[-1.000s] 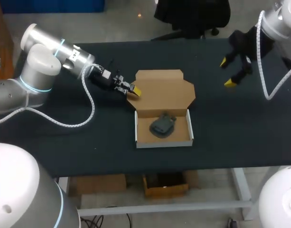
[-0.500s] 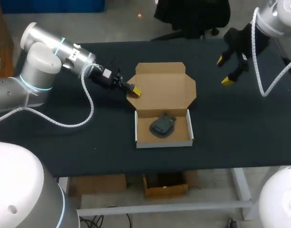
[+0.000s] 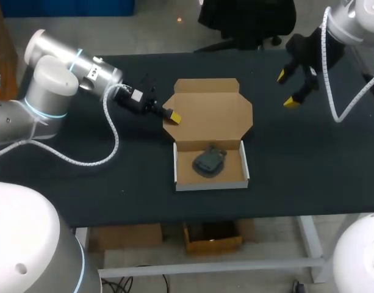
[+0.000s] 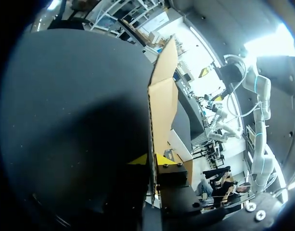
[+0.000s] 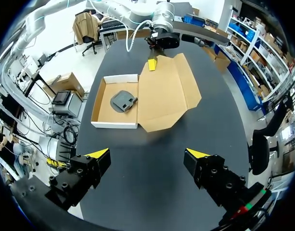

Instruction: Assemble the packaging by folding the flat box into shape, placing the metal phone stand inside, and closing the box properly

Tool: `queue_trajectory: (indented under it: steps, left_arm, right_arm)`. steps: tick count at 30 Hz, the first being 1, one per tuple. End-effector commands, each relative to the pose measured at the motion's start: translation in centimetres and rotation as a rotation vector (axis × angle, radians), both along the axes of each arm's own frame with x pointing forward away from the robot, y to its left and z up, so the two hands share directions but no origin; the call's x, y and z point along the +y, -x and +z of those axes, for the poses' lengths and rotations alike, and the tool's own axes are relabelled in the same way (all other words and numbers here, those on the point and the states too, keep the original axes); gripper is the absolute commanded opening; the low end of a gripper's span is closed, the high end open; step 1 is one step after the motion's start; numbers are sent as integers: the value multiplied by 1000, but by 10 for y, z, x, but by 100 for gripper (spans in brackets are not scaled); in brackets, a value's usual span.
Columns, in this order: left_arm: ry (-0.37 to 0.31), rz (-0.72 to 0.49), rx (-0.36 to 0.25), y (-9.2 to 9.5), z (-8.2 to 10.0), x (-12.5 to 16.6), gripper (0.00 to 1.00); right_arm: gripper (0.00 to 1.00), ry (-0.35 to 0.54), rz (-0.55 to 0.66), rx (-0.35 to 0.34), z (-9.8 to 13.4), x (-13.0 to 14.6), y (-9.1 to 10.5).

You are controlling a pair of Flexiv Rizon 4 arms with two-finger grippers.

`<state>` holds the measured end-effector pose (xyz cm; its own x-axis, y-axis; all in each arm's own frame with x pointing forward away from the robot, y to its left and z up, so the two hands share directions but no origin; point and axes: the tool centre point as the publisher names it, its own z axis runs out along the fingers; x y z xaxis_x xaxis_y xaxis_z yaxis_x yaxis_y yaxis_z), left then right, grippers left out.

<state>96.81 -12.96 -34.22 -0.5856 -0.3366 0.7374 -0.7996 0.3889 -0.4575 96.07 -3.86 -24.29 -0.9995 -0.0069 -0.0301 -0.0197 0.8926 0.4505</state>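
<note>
A white cardboard box tray (image 3: 182, 163) lies mid-table with the dark metal phone stand (image 3: 208, 162) inside it. Its brown lid (image 3: 208, 110) stands open behind the tray, raised a little off the table. My left gripper (image 3: 172, 116) is at the lid's left side flap. In the left wrist view the flap's edge (image 4: 159, 96) runs between the two yellow tips, and the left gripper (image 4: 151, 160) is shut on it. My right gripper (image 3: 288, 90) hangs open and empty above the table's back right. From the right wrist, the right gripper (image 5: 147, 154) looks at the tray (image 5: 100, 103), stand (image 5: 123, 101) and lid (image 5: 166, 91) ahead.
The black table (image 3: 309, 159) carries nothing else. My left arm's white cable (image 3: 110, 131) loops over the table on the left. Bare tabletop lies right of and in front of the box.
My left gripper has shut on the lid's left flap and the lid has tipped up a little. My right gripper has drifted slightly back and to the left, still open.
</note>
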Motion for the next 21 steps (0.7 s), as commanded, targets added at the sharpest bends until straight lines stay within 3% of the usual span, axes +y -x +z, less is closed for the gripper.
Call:
queue_trajectory:
  steps: [1,8,21]
  left_arm:
    - [4,5,-11,3,0,0,8]
    - [10,-2,-31,1,0,-1,18]
    - [47,-12,-64,-6,0,-3,7]
  right_arm:
    - [100,2,1,1,2,1,2]
    - [100,8,5,0,3,2,2]
    - [100,16,1,7,3,1,4]
